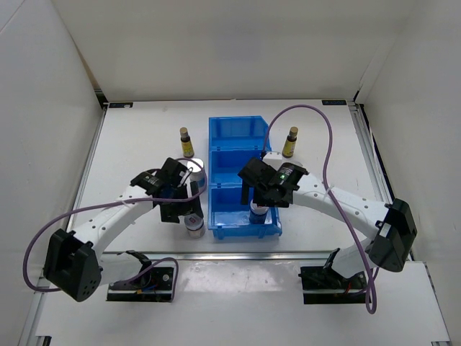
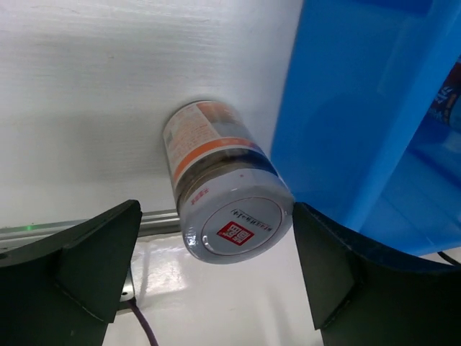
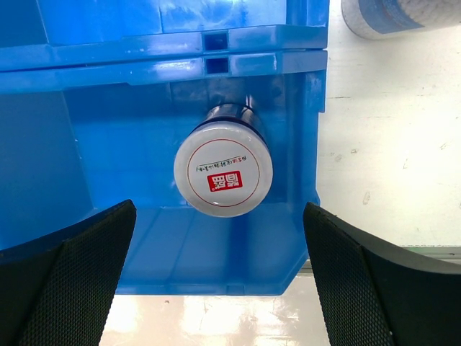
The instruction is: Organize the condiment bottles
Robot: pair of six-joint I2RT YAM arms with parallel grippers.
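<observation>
A blue bin with three compartments in a row sits in the middle of the white worktop.

The left fingers stand spread wide and hold nothing. The left wrist view shows the jar on the worktop in the gap ahead of them, its lid right up against the right-hand one. It is a squat jar with a silver lid that carries a red mark, and it stands upright just beside the bin's left wall, near the front corner.

The right fingers are also fully apart and empty, hanging over the bin's nearest compartment. The jar in the bin is of the same kind, with a silver lid and red mark. It stands upright on the floor of that compartment, close to the bin's right wall and free of both fingers.

The left amber bottle stands upright on the worktop left of the bin's far end. The right amber bottle stands the same way on the bin's other side. A silver-topped shaker sits just left of the bin, level with the middle compartment and partly hidden by the left arm. In the top corner of the right wrist view, part of a white container with a blue band shows outside the bin. I cannot tell more about it.
</observation>
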